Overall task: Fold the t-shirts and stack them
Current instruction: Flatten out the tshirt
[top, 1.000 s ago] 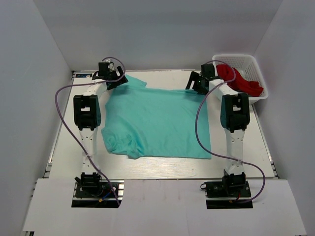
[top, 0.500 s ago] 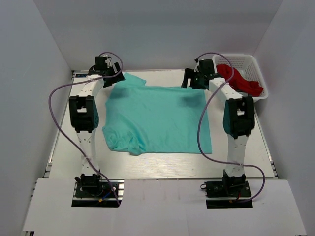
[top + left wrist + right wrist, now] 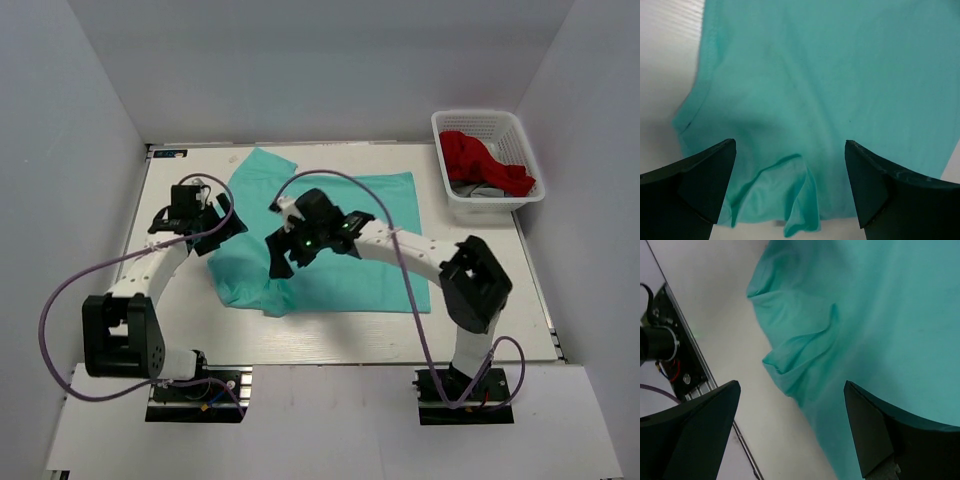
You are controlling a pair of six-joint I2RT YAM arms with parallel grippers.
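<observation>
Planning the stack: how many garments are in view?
2 for certain: a turquoise t-shirt spread on the table, a red garment in the far-right basket. Grey cloth beneath it may be a third.

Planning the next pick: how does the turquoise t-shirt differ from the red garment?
The turquoise t-shirt lies spread on the table, bunched at one corner; the red garment sits crumpled in the white basket. The turquoise t-shirt shows more area than the red garment. Both are plain cloth.

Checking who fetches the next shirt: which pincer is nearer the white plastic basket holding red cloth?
Right. The right pincer hangs over the left half of the turquoise t-shirt, well left of the white plastic basket; the left pincer is farther left, at the shirt's edge.
</observation>
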